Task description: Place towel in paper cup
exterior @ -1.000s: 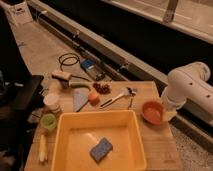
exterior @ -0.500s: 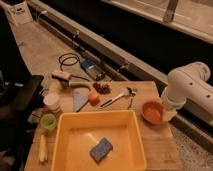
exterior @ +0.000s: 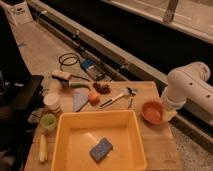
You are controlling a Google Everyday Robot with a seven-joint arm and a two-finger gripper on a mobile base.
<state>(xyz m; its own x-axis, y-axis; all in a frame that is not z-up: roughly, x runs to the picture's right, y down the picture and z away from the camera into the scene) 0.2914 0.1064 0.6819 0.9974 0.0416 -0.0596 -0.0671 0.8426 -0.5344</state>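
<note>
The towel (exterior: pixel 79 100) is lying flat on the worktop (exterior: pixel 156 146) toward its far left corner, just right of the paper cup (exterior: pixel 52 102), which is standing upright by the left edge with a green cup (exterior: pixel 48 121) just in front of it. The gripper (exterior: pixel 169 114) is hanging at the right edge, close beside an orange bowl (exterior: pixel 152 111) and well apart from the towel. The white arm is covering most of it, so I cannot tell whether it is spread or closed.
</note>
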